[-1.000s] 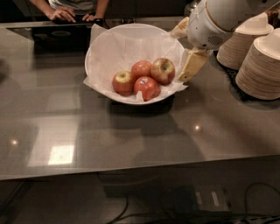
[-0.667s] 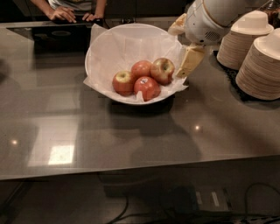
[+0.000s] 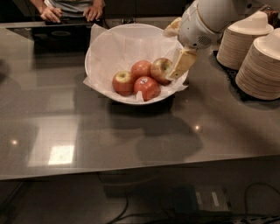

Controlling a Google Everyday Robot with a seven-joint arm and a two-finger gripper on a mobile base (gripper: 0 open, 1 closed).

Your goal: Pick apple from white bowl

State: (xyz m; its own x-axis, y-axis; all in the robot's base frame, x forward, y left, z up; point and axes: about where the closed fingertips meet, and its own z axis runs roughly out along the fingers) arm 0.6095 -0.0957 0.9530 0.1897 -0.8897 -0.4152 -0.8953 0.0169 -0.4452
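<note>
The white bowl (image 3: 105,48), lined with crinkled white paper, stands on the grey counter and holds several apples. The apple (image 3: 160,70) with the yellow-green patch around its stem dimple lies at the right of the group. A deep-red apple with a sticker (image 3: 147,87) lies in front, an all-red one (image 3: 141,68) behind and another (image 3: 123,83) at the left. My gripper (image 3: 176,47) hangs over the bowl's right rim, open. Its lower beige finger (image 3: 182,64) is right beside the apple, and its other finger (image 3: 172,27) is near the far rim.
Two tall stacks of beige paper plates (image 3: 261,70) stand on a black mat at the right, close to my arm (image 3: 210,17). A person's hands (image 3: 70,12) rest at the far edge of the counter. The counter's front edge (image 3: 131,171) runs below.
My gripper has moved left over the bowl's right rim, bringing its lower finger up beside the yellow-patched apple. The apples have not moved.
</note>
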